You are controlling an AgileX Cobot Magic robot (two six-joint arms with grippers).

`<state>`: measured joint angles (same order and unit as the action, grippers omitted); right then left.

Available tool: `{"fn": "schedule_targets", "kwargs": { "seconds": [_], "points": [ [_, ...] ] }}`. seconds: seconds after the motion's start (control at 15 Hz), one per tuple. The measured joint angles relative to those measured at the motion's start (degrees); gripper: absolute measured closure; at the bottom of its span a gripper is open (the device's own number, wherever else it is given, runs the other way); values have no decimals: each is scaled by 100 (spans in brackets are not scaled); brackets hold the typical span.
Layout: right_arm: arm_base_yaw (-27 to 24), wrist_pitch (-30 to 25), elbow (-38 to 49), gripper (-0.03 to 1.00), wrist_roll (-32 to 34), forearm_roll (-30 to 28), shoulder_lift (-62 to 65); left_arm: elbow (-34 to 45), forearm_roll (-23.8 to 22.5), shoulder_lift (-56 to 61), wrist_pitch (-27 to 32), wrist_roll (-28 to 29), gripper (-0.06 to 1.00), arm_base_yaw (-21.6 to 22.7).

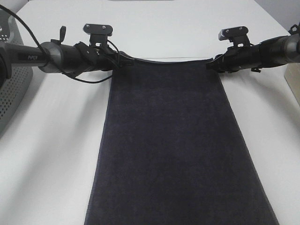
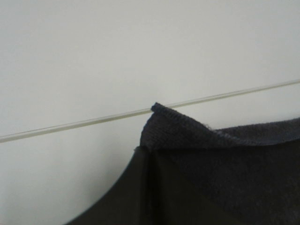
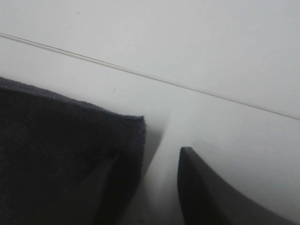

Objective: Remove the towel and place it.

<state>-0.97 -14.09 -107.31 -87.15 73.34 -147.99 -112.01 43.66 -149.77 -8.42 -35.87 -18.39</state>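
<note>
A long dark navy towel (image 1: 173,140) lies stretched down the middle of the white table, from the far edge toward the camera. My left gripper (image 1: 125,60) is at its far left corner. In the left wrist view that corner (image 2: 187,136) is bunched up into a peak at the tips of both dark fingers (image 2: 124,197), which are shut together on it. My right gripper (image 1: 211,63) is at the far right corner. In the right wrist view the jaws stand apart. One finger (image 3: 206,197) is clear of the cloth, and the towel corner (image 3: 70,150) lies by the other.
A grey perforated basket (image 1: 11,89) stands at the left edge of the table. A thin seam line (image 2: 93,121) crosses the white tabletop (image 1: 51,154) just beyond the towel's far edge. A tan object (image 1: 294,82) shows at the right edge.
</note>
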Motion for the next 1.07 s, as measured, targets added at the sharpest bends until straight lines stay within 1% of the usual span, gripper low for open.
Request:
{"fn": "schedule_targets", "kwargs": {
  "seconds": [0.27, 0.4, 0.6, 0.67, 0.8, 0.87, 1.0, 1.07],
  "points": [
    [0, 0, 0, 57, 0, -29, 0, 0, 17, 0, -74, 447, 94, 57],
    [0, 0, 0, 57, -6, -40, 0, 0, 11, -11, -69, 544, 94, 57],
    [0, 0, 0, 57, -6, -46, 0, 0, 0, -17, 281, 550, 94, 63],
    [0, 0, 0, 57, -6, -46, 0, 0, -6, -17, 395, 550, 92, 63],
    [0, 0, 0, 57, -6, -46, 0, 0, -11, -23, 435, 550, 69, 63],
    [0, 0, 0, 57, -6, -46, 0, 0, -11, -34, 418, 544, 56, 63],
    [0, 0, 0, 57, -6, -46, 0, 0, 0, -57, 275, 544, 40, 63],
    [0, 0, 0, 57, -6, -46, 0, 0, 6, -52, 86, 561, 36, 63]
  ]
}}
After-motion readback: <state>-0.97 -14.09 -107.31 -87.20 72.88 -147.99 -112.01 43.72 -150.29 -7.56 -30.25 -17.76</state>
